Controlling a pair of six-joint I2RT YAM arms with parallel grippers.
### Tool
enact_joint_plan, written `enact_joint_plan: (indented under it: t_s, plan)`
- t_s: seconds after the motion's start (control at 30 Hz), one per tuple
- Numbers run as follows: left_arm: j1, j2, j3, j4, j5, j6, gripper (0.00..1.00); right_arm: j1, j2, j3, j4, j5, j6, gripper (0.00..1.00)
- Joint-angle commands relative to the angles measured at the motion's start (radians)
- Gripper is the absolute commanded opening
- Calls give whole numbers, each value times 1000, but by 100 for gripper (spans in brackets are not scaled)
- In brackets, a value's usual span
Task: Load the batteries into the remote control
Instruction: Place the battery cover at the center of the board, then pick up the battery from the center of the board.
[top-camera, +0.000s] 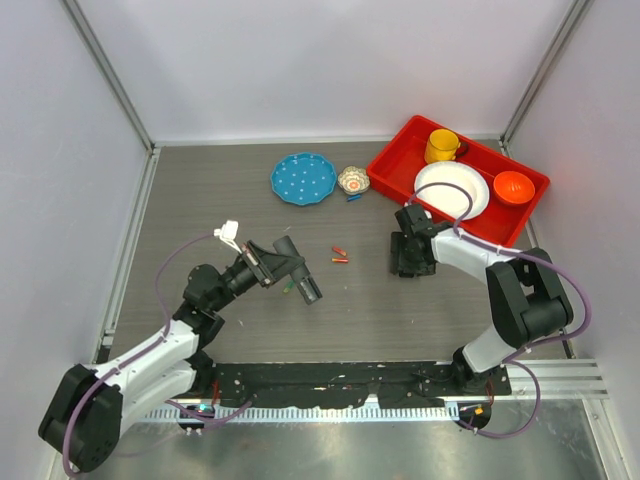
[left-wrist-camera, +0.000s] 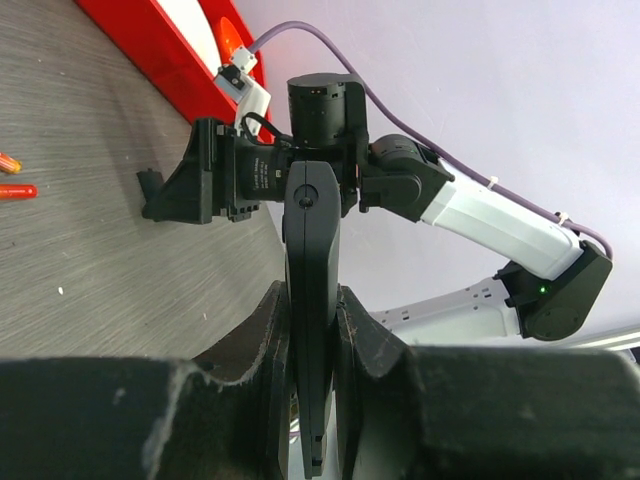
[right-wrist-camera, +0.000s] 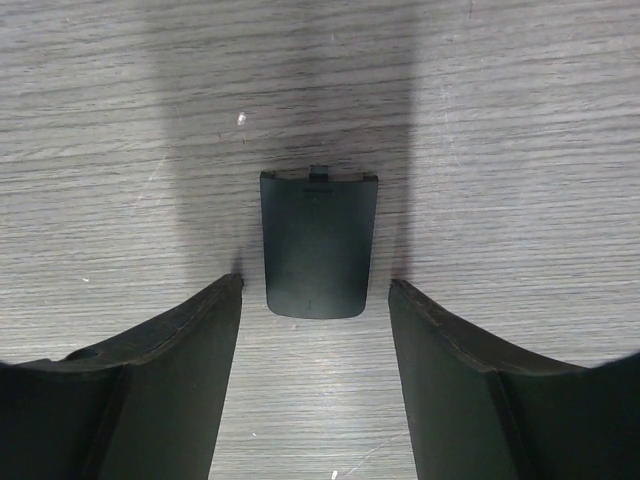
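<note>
My left gripper (top-camera: 283, 263) is shut on the remote control (top-camera: 307, 289), a slim black bar held above the table. In the left wrist view the remote (left-wrist-camera: 312, 230) stands edge-on between my fingers (left-wrist-camera: 268, 330). My right gripper (top-camera: 408, 262) points down at the table, open. In the right wrist view a small black battery cover (right-wrist-camera: 318, 245) lies flat on the table just beyond its open jaws (right-wrist-camera: 315, 300). A tiny greenish sliver (top-camera: 288, 287) lies by the remote; I cannot tell if it is a battery. The two small orange sticks mid-table look like batteries.
Two small orange sticks (top-camera: 340, 255) lie mid-table between the grippers. A blue plate (top-camera: 303, 178) and a small patterned bowl (top-camera: 353, 180) sit at the back. A red tray (top-camera: 395, 160) at the back right holds a yellow mug, a white plate and an orange bowl.
</note>
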Motion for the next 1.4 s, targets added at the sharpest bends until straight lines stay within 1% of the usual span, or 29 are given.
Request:
enact_joint_plan:
  t_s: [0.0,0.1,0.17,0.23,0.27,0.3,0.37,0.4,0.5,0.53,0.63,0.67,0.73,0.77,0.8,0.83,0.87,0.9,0.97,1.0,1.1,1.17,1.23,1.37]
  plan:
    - [5,-35,-14,56,-13,6,0,-1,1,11,-2,-4,8,67]
    - [5,-49,-16,39,-20,11,0,1,-45,17,-23,-13,18,70]
    - [4,-54,-14,31,-28,15,0,11,-113,28,-51,-7,25,72]
    - [5,-58,-12,14,-34,18,0,53,-167,57,-86,29,25,74]
    - [5,-58,-14,11,-37,18,0,74,-190,81,-94,42,23,74]
    - [5,-58,-14,10,-42,20,0,129,-242,92,-99,57,21,73]
    - [5,-69,-23,16,-62,20,0,194,-284,117,-87,109,20,74]
    - [4,-75,-28,17,-69,20,0,253,-310,121,-62,117,17,74]
    - [5,-135,-51,5,-109,21,0,318,-319,117,10,102,37,73]
    - [7,-156,-60,-4,-123,21,0,350,-313,111,34,90,47,71]
    - [7,-284,-84,-113,-181,31,0,402,-271,77,131,76,51,68]
    - [7,-367,-94,-197,-204,34,0,413,-251,68,151,61,48,68]
    - [8,-458,-103,-280,-267,32,0,447,-200,63,212,37,34,67]
    - [8,-500,-103,-358,-286,32,0,485,-186,51,239,33,14,67]
    - [10,-587,-98,-407,-331,32,0,502,-175,43,300,16,8,68]
    - [11,-626,-92,-458,-355,32,0,513,-162,36,330,5,3,69]
    - [10,-659,-76,-546,-375,34,0,536,-143,19,363,-8,-6,70]
    - [10,-725,-71,-579,-416,35,0,545,-132,12,424,-21,-11,73]
    - [11,-765,-49,-643,-430,43,0,561,-102,-4,476,-30,-14,75]
    - [13,-779,-43,-658,-428,47,0,571,-89,-6,533,-32,-8,77]
    - [13,-772,-32,-658,-401,54,0,590,-18,15,585,-29,-11,76]
    - [14,-753,-35,-623,-389,51,0,605,32,55,589,-12,-24,75]
    - [13,-743,-39,-572,-347,52,0,625,92,75,605,-6,-54,75]
    - [13,-738,-29,-544,-304,60,0,650,167,109,642,2,-83,76]
